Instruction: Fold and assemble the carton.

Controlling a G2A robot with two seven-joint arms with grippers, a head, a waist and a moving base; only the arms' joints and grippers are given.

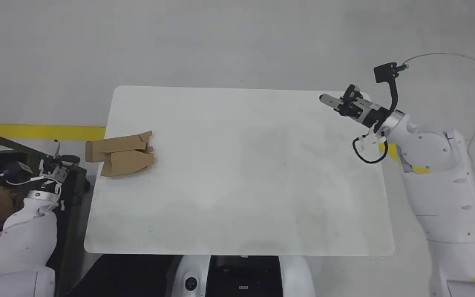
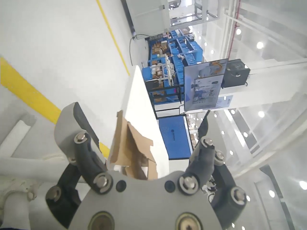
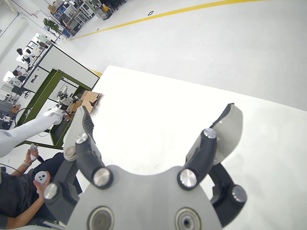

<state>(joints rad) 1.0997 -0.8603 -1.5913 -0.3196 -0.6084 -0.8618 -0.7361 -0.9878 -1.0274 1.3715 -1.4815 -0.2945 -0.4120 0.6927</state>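
The flattened brown cardboard carton [image 1: 122,156] is seen just ahead of the released left pincer [image 2: 141,117], lengthwise away, far from the released right pincer [image 1: 332,101].

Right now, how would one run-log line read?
carton: unassembled, table left edge | left jaws: open, near carton | right jaws: open, far-right corner

Factory hall, yellow floor lines [image 3: 191,7], blue storage racks [image 2: 182,53]
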